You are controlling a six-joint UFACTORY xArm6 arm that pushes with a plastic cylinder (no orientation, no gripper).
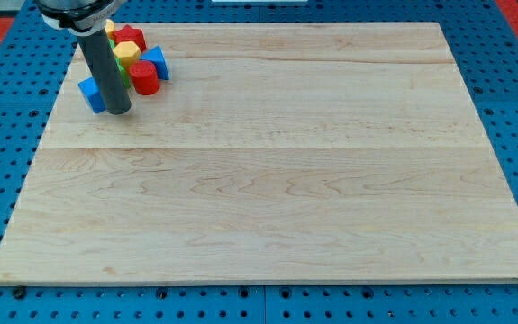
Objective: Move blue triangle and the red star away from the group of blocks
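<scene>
The blue triangle [157,61] and red star [131,38] sit packed in the cluster at the view's top left. My tip [119,110], bare and holding nothing, stands upright touching a blue block [90,94].

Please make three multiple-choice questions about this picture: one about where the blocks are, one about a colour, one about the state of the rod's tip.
1. Where is the group of blocks?
A. the view's top left corner of the board
B. the view's bottom right corner
C. the middle of the board

2. What colour is the cylinder block at the group's right side?
A. green
B. red
C. purple

3. Where does my tip stand?
A. far off at the view's right edge
B. at the lower left edge of the group, beside a blue block
C. out of the picture

Answers: 1 A, the blocks crowd one corner of the wooden board. 2 B, the red cylinder is plain. 3 B, my tip stands by the blue block.
</scene>
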